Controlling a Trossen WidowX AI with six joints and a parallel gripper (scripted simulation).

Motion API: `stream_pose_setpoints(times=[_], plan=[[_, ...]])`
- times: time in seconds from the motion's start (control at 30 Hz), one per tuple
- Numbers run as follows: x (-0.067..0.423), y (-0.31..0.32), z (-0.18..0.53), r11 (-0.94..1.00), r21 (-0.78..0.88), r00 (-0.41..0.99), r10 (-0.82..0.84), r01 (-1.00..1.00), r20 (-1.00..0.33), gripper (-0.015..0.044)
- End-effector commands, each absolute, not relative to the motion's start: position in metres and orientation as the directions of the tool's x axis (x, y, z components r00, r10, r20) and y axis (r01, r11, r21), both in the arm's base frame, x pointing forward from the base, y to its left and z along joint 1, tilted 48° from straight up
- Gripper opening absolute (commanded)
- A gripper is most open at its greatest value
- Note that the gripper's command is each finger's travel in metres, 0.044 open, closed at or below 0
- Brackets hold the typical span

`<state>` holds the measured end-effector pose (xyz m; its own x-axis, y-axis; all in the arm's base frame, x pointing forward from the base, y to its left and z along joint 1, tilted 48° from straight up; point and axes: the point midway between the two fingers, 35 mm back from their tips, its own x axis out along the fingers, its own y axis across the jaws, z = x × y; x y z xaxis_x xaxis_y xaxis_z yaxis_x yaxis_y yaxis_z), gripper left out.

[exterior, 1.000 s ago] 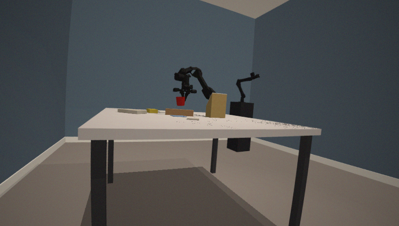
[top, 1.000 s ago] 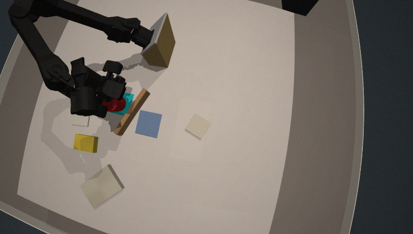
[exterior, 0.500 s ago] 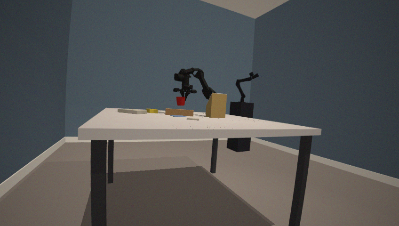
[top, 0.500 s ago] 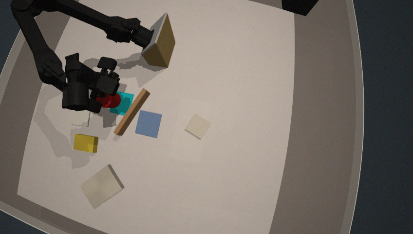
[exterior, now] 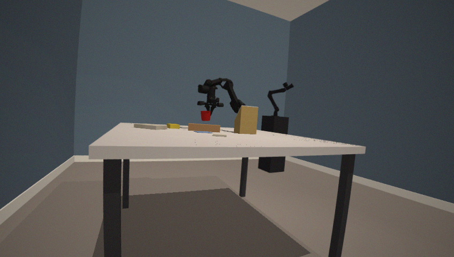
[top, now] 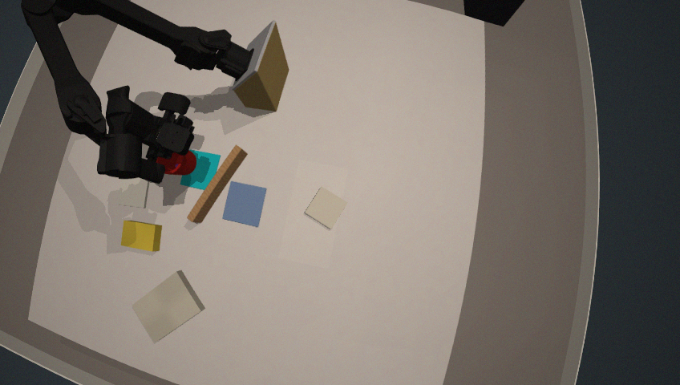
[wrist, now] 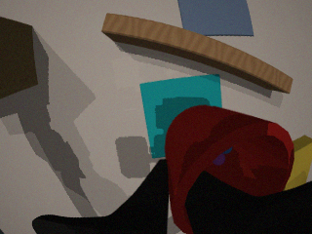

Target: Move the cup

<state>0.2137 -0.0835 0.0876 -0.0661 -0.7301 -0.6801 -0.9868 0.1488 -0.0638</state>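
My gripper (top: pixel 164 167) (exterior: pixel 208 110) (wrist: pixel 172 164) is shut on the rim of a red cup (top: pixel 180 163) (exterior: pixel 205 115) (wrist: pixel 226 155) and holds it upright in the air. A small blue marble (wrist: pixel 221 158) shows inside the cup. The cup hangs above the near edge of a teal pad (top: pixel 207 168) (wrist: pixel 182 107). A blue pad (top: pixel 244 203) (exterior: pixel 202 131) (wrist: pixel 211 2) lies on the other side of a wooden bar (top: pixel 217 184) (exterior: pixel 203 127) (wrist: pixel 195 47), which lies between the two pads.
A tan box (top: pixel 267 71) (exterior: pixel 246 119) stands at the back by the arm. A yellow block (top: pixel 140 235) (exterior: pixel 173 126), a large flat beige slab (top: pixel 167 305) (exterior: pixel 149 126) and a small beige tile (top: pixel 325 207) (exterior: pixel 219 135) lie on the white table (top: pixel 382 190).
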Motion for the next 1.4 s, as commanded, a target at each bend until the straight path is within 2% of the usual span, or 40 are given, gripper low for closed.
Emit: stream_pose_setpoints(times=[0.0, 1.37], plan=[[0.212, -0.087, 0.085, 0.145, -0.064, -0.064, -0.732, -0.987, -0.678, 0.0], [0.209, -0.122, 0.055, 0.145, -0.065, -0.063, -0.733, -0.987, -0.677, 0.0]])
